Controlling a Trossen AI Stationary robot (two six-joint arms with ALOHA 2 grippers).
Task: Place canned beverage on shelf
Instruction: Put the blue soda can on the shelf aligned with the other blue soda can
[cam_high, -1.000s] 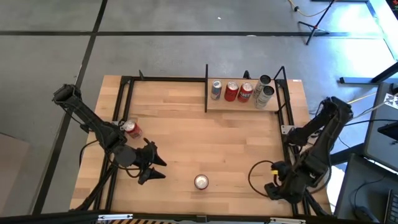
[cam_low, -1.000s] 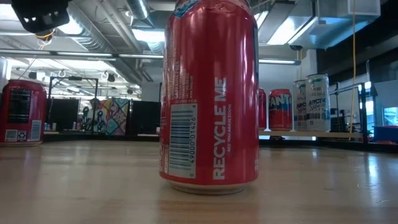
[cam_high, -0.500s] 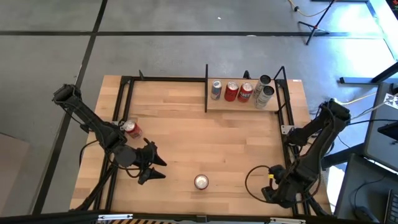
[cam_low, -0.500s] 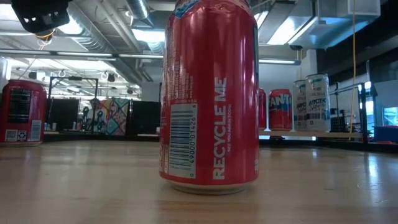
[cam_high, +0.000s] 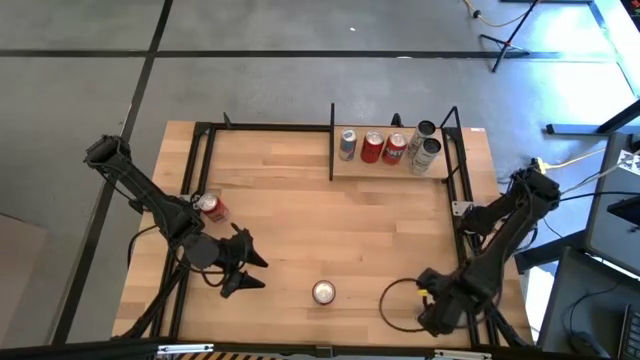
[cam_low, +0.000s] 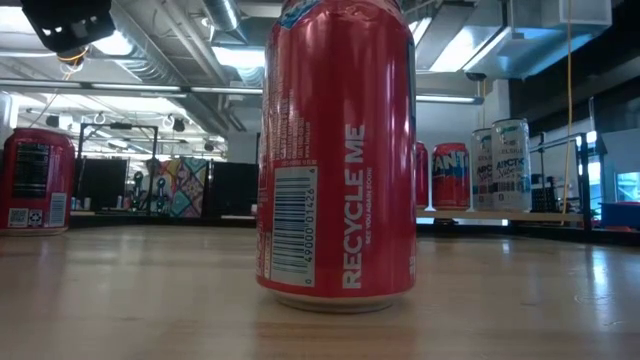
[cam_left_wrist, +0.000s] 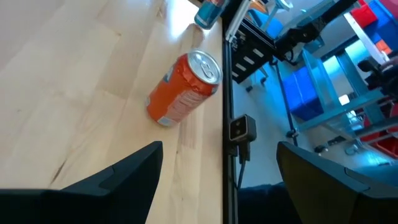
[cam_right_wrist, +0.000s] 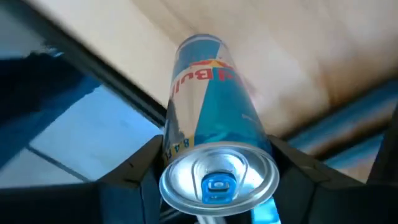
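Note:
A blue and silver canned beverage (cam_right_wrist: 211, 118) stands between the fingers of my right gripper (cam_right_wrist: 217, 163), which is shut on it at the table's near right corner (cam_high: 428, 312); in the high view the gripper hides this can. The shelf (cam_high: 390, 170) at the far right carries several cans (cam_high: 372, 147). My left gripper (cam_high: 246, 270) hangs open above the near left of the table, holding nothing (cam_left_wrist: 217, 152). One red can (cam_high: 323, 292) stands near the front edge. Another red can (cam_left_wrist: 183, 87) stands by the left rail. My right gripper pinches the blue can between its two fingers (cam_right_wrist: 134, 171), on the side wall just under the top rim (cam_right_wrist: 171, 146). The fingers come steeply from above. The can is upright, its top toward the wrist. Whether its bottom (cam_right_wrist: 199, 43) rests on the wood, I cannot tell.
Black frame rails (cam_high: 462, 190) run along the table's left and right sides, and thin black posts (cam_high: 332, 140) edge the shelf. A cable loop (cam_high: 395, 300) hangs over the wood beside my right gripper. The wood between the front red can and the shelf is bare.
My right gripper has gone down, and its wrist has rolled. The cable loop beside it has shifted left. The red cans and the cans on the shelf stand as before.

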